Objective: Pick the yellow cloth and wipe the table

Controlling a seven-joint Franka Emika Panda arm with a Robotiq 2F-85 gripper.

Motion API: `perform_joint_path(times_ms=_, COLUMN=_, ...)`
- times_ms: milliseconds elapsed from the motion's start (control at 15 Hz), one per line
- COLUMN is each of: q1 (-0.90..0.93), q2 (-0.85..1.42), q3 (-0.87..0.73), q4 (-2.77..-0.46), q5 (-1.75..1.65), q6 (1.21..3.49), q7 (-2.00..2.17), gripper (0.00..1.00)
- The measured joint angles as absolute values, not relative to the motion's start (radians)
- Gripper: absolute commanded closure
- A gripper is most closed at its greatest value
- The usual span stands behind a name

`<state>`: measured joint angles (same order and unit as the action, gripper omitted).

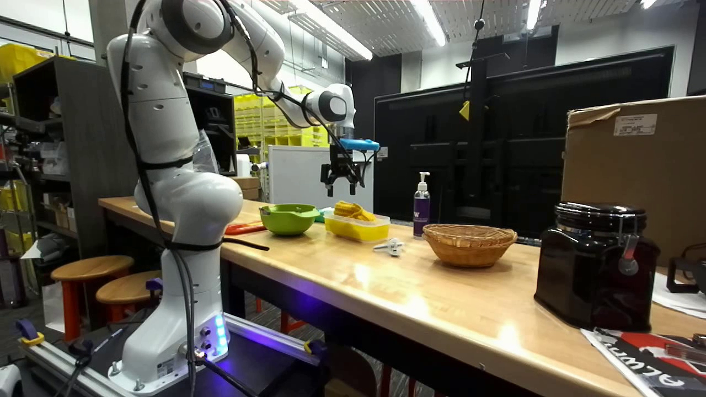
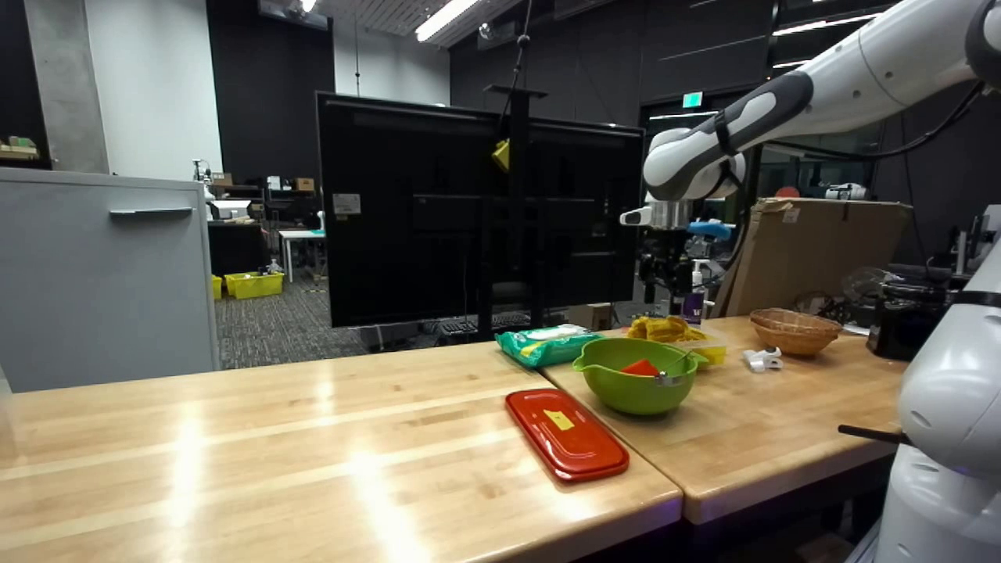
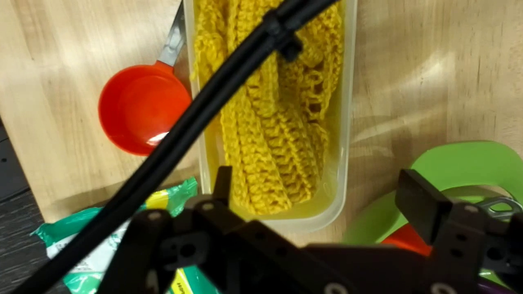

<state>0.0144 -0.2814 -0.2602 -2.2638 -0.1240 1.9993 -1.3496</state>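
Cloth (image 3: 269, 163) in yellow knit lies folded and bunched inside a plastic tub (image 1: 361, 231) on the desk (image 1: 397, 292), with part of it rising above the rim. The fingers (image 3: 421, 204) are spread wide apart, tips down, and hang higher than the cloth, clear of it; in the wrist view one shows against a lower corner of the tub and the other against a green bowl (image 2: 637, 395). Two black cables (image 3: 179, 139) slant across that same view and hide a strip of the cloth. Just beside the tub sits a red measuring cup (image 3: 139, 110) with a metal handle (image 3: 173, 43), and near them lies a green packet (image 2: 539, 353). The bowl holds something red (image 2: 641, 367), only partly seen. A wicker basket (image 1: 469, 252), a pump bottle (image 1: 421, 212) and a small white object (image 1: 394, 247), all visible in both exterior views, are on the desk near the tub, and in an exterior view a flat red lid (image 2: 569, 442) lies near the bowl.
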Motion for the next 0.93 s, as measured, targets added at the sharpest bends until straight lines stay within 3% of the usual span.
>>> perform_joint_path(times_ms=800, q1=-0.055, q2=-0.192, q3=-0.260, q4=-2.262, q5=-0.066, q6=2.000, q7=-1.409, gripper=0.00)
perform_joint_path(times_ms=867, q1=-0.056, q2=-0.185, q3=-0.260, q4=-2.262, q5=-0.061, q6=2.000, q7=-1.410, gripper=0.19)
perform_joint_path(times_ms=933, q1=-0.057, q2=-0.177, q3=-0.259, q4=-2.262, q5=-0.055, q6=2.000, q7=-1.411, gripper=0.26)
